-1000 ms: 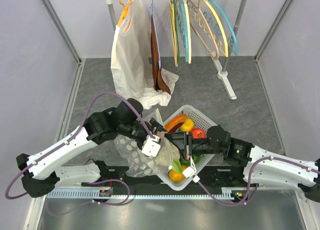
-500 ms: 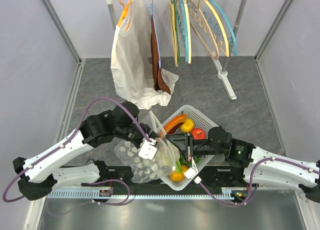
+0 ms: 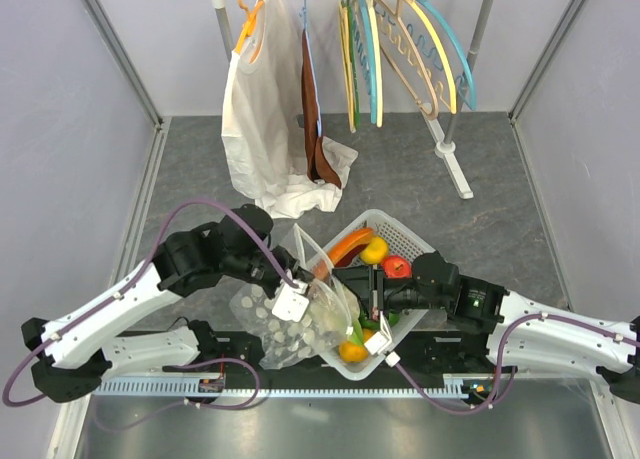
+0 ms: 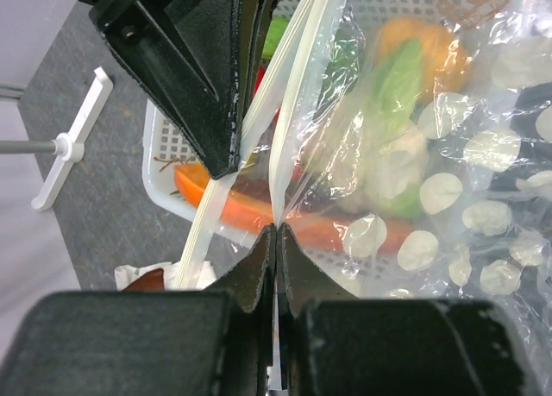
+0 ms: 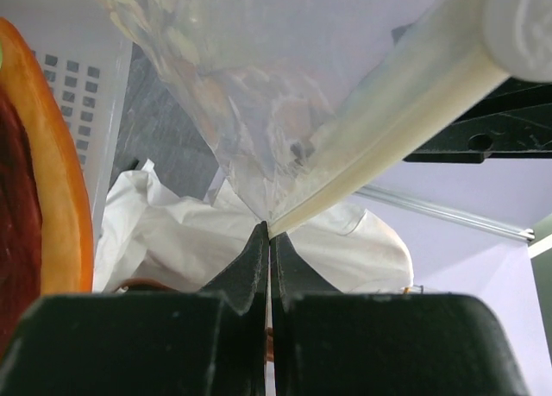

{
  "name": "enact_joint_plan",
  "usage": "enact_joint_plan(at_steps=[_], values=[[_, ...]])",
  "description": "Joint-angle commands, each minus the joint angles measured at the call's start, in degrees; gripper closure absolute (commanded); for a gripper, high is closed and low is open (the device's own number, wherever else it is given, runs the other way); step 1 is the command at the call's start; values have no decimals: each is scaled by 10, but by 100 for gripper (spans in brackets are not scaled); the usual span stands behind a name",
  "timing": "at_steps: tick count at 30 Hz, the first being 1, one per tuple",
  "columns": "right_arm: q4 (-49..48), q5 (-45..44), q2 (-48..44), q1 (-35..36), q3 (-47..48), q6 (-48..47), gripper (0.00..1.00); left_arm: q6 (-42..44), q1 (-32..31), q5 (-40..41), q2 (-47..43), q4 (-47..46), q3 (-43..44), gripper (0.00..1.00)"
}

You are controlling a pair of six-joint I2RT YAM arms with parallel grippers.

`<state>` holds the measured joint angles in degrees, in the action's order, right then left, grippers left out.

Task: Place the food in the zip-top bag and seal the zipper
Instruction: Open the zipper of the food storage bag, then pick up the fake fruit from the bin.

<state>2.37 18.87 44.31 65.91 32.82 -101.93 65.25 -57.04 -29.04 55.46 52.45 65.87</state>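
Note:
The clear dotted zip-top bag [image 3: 285, 324] hangs between both grippers, draped over the near-left corner of the white basket [image 3: 405, 237]. My left gripper [image 4: 276, 229] is shut on the bag's mouth edge. My right gripper [image 5: 270, 229] is shut on the cream zipper [image 5: 388, 137], and its black fingers [image 4: 211, 85] show just above the left one. In the basket lie a long orange piece [image 3: 350, 244], a yellow pepper [image 3: 376, 249], a red apple [image 3: 397, 267] and an orange pepper [image 3: 352, 352]. Green food [image 4: 392, 85] and cauliflower [image 4: 398, 159] show through the film; I cannot tell whether they are inside the bag.
A white garment [image 3: 265, 109] hangs from a rack at the back and pools on the floor just behind the bag. Coloured hangers [image 3: 400, 49] hang to its right, over the rack's foot [image 3: 455, 169]. Grey walls close both sides.
The left gripper has shut on the bag's mouth edge. The left arm has drawn slightly toward the near left, and the bag's mouth is lifted between the two grippers.

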Motion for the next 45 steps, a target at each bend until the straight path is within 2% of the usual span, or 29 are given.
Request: enact_joint_plan(at_steps=[1,6,8,13,14,15,18,20,21,24,25,27,29,33,37,40,45], values=[[34,-25,2,2,22,22,100,16,-3,27,-24,-6,15,98],[83,-113,-8,1,-13,74,100,37,-3,57,-47,-2,37,98],[114,-124,-28,1,-33,96,100,53,-4,65,-51,14,49,98],[118,-147,-69,2,-57,153,100,104,-3,72,-78,50,23,98],[119,-146,-70,1,-49,169,95,109,-3,71,-79,51,16,98],[119,-145,-71,1,-41,197,67,113,-3,67,-79,49,12,98],[120,-138,-69,2,0,271,29,119,-4,61,-66,49,4,98],[128,-138,-66,1,36,312,13,129,-3,58,-58,45,0,98],[138,-138,-65,2,50,335,9,133,-3,57,-59,44,-3,98],[181,-154,-58,1,111,465,8,150,-3,53,-64,38,-16,98],[206,-164,-51,1,136,542,8,157,-4,53,-67,38,-22,98],[219,-179,-49,-3,146,609,8,165,-3,54,-70,39,-31,98],[239,-149,-56,-26,146,674,9,180,-3,52,-75,39,-37,98],[280,-46,-47,-36,148,737,17,192,-3,41,-73,39,-49,98],[289,39,-12,-39,158,795,17,192,-4,43,-69,38,-47,98],[300,26,17,-39,157,821,17,188,-4,44,-74,38,-49,98],[306,-63,28,-58,149,834,23,179,-3,45,-79,37,-55,98]])
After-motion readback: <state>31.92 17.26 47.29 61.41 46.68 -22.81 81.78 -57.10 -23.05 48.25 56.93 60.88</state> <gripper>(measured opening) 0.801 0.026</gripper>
